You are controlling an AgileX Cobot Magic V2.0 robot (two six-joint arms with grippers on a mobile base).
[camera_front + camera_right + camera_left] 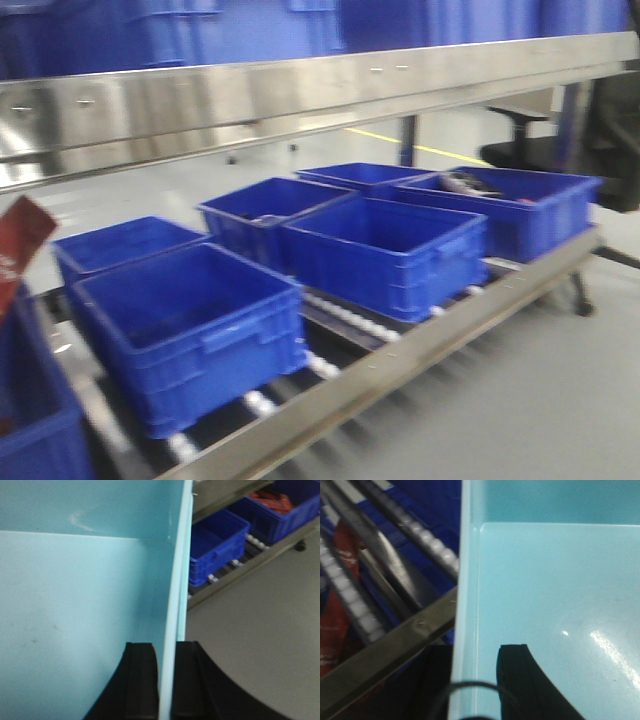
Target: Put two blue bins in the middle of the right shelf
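both arms pinch opposite side walls of one pale blue bin (75,605): right gripper (165,685) is clamped astride its wall, left gripper (475,690) straddles its wall too (outer finger dim, so closure is my read). this hold keeps the bin level; steel shelf (300,95) sits ahead, beyond both tools.

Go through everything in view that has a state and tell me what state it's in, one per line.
Right gripper: shut on the pale bin wall, one finger each side.
Left gripper: one finger inside the pale bin; closure unclear.
Pale bin: empty, held at both side walls.
Front left blue bin: on the rollers, empty.
Front middle blue bin: empty.
Far right blue bin: holds some items.
Shelf rail: shiny, bins stored above.
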